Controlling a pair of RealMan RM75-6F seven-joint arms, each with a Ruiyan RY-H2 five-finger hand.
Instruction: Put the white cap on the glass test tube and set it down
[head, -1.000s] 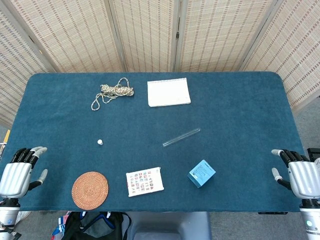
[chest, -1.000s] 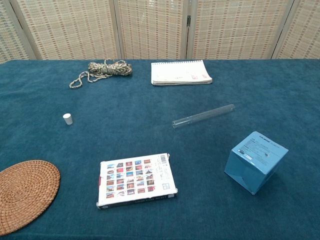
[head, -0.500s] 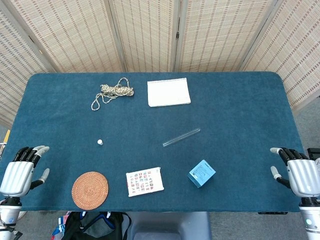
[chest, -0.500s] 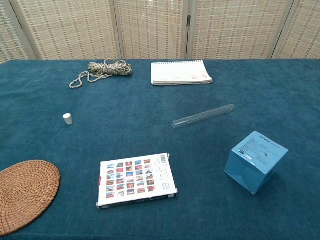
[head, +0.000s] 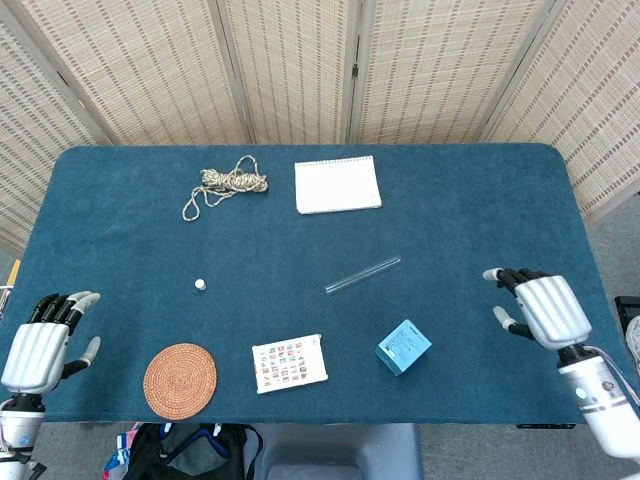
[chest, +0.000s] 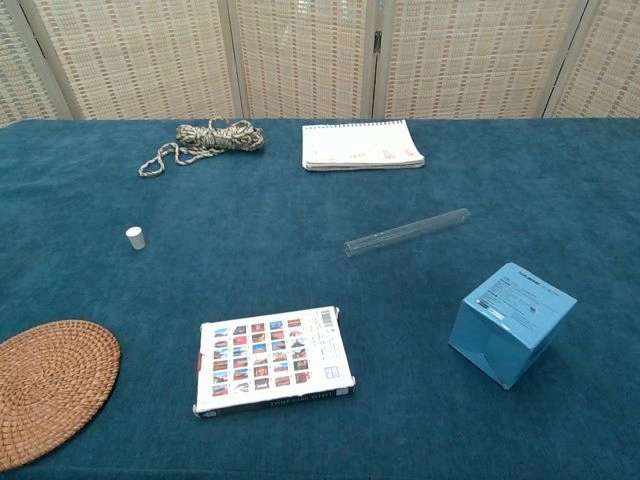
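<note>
Right hand (head: 540, 306) has come in over the table's right side since a second ago, fingers apart and empty. Head view: the glass test tube (head: 362, 275) lies flat well to that hand's left, the blue box (head: 403, 346) nearer, left and toward me. Left hand (head: 40, 345) sits unmoved at the near left edge, spread, holding nothing; the white cap (head: 200, 284) stands ahead to its right.

Chest view: neither hand shows. Tube (chest: 406, 232) and cap (chest: 135, 237) lie untouched, well apart. I judge the reach for the tube just begun.
</note>
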